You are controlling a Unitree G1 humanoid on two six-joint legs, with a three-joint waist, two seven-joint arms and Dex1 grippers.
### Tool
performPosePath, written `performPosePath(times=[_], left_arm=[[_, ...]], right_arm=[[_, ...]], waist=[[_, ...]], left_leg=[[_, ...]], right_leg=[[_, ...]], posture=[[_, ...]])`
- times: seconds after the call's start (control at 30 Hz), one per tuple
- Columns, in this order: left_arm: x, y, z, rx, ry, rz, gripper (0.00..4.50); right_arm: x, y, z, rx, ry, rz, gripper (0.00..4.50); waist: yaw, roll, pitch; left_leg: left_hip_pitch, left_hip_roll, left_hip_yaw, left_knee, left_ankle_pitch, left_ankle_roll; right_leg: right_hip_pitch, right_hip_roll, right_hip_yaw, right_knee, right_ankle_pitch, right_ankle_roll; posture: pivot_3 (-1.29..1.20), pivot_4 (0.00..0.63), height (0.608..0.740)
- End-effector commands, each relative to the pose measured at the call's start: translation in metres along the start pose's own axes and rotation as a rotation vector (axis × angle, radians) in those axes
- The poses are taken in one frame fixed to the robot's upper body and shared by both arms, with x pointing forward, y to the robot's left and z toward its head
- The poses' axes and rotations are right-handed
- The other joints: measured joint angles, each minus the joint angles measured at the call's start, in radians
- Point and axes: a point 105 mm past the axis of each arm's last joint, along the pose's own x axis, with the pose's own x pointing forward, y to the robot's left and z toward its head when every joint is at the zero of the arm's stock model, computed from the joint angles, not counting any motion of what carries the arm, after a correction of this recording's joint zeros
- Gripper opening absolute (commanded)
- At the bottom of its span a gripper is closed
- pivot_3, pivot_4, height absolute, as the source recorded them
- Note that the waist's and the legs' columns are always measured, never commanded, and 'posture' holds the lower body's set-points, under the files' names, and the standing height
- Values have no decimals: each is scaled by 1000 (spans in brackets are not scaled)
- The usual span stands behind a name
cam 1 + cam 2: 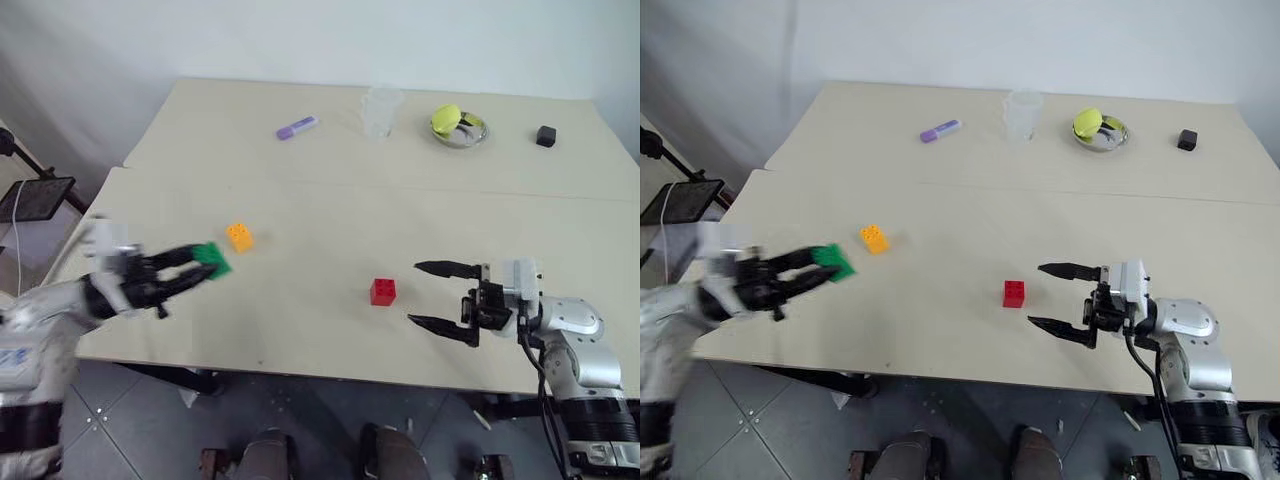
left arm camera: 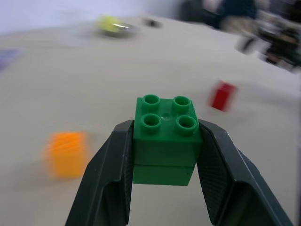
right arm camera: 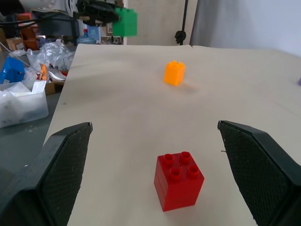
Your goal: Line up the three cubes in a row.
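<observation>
Green cube [image 2: 164, 141]: clamped by its two opposite side walls between the closed fingers of the left gripper [image 1: 190, 268], lifted at the table's [image 1: 300, 190] nine-o'clock edge. Orange-yellow cube [image 1: 240, 236] stands just beside it, toward one o'clock. Red cube [image 1: 383, 291] stands near centre, at nine o'clock of the right gripper [image 1: 432, 294], whose jaws gape wide, empty. The cubes look light, rigid and smooth-walled; flat sides below the studs should grip best.
</observation>
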Motion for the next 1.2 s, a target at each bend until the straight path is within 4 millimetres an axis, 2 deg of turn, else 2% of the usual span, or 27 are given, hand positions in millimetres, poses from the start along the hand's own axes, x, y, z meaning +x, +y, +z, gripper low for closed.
performPosePath(times=[0.03,0.1,0.17,0.23,0.47,0.5,0.53,0.67,0.73,0.8,0.9,0.97,1.13,1.2], left_arm=[[39,-5,-21,53,77,-182,1514],[60,2,-24,75,74,-209,1514],[90,3,-30,109,77,-263,1514],[105,3,-33,116,74,-303,1514],[104,3,-40,103,106,-366,1514],[105,7,-39,125,95,-324,1514],[106,11,-38,142,87,-292,2221],[99,11,-21,134,7,-268,3450],[83,8,-9,137,-42,-240,3962],[55,2,0,127,-73,-166,4482],[19,-9,5,86,-88,-24,4482],[-13,-8,4,33,-128,193,4482],[-82,-7,-30,-71,-125,644,4482],[-121,-13,-52,-94,-94,873,4482]], right_arm=[[-4,2,8,-41,4,7,4500],[-5,3,8,-37,9,7,4500],[-7,6,10,-35,12,-2,4500],[-12,11,10,-23,21,-16,4500],[-14,18,11,-12,28,-53,4500],[-12,18,11,-11,25,-53,4500],[-11,19,10,-11,24,-54,4500],[-6,19,9,-5,14,-41,4500],[-3,17,9,-7,6,-34,4500],[0,14,10,-9,-10,-24,4500],[6,11,13,-8,-43,-7,4500],[14,7,17,-20,-81,6,4500],[31,2,23,-38,-135,29,4500],[40,2,28,-50,-166,48,4500]], waist=[[-8,0,0],[-17,0,0],[-24,-1,0],[-25,-1,0],[-33,-2,1],[-32,-2,1],[-31,-2,1],[-28,-2,1],[-32,-2,1],[-43,-2,1],[-57,-2,1],[-59,-2,1],[-49,-2,1],[-41,-3,1]], left_leg=[[-1,0,1,0,0,0],[-1,0,1,-1,0,0],[0,1,1,-3,0,-1],[-1,1,1,-3,0,-1],[0,1,1,-3,0,0],[0,1,1,-2,0,0],[-1,1,1,-1,0,0],[-1,1,0,-1,0,0],[-1,1,0,-1,0,0],[-1,1,-1,-1,0,0],[1,3,-2,-3,0,0],[1,3,-2,-2,0,0],[2,2,-9,-1,-1,0],[1,2,-9,-1,-1,0]], right_leg=[[-1,0,0,0,0,0],[-2,1,0,0,0,1],[-2,2,0,0,0,1],[-2,2,-1,-1,1,1],[-2,1,0,-1,1,2],[-2,1,0,-1,1,2],[-2,1,0,-1,1,2],[-1,1,0,-1,1,2],[-2,1,0,-1,1,2],[-2,1,0,0,1,2],[-2,1,0,3,1,2],[-2,1,0,3,1,2],[-1,-1,1,3,1,2],[-1,-1,0,3,1,2]], posture=[[0,150,740],[0,150,740],[0,150,740],[0,150,740],[0,150,740],[0,150,740],[0,150,740],[0,150,740],[0,150,740],[0,150,740],[0,150,740],[0,150,740],[0,150,740],[0,150,740]])
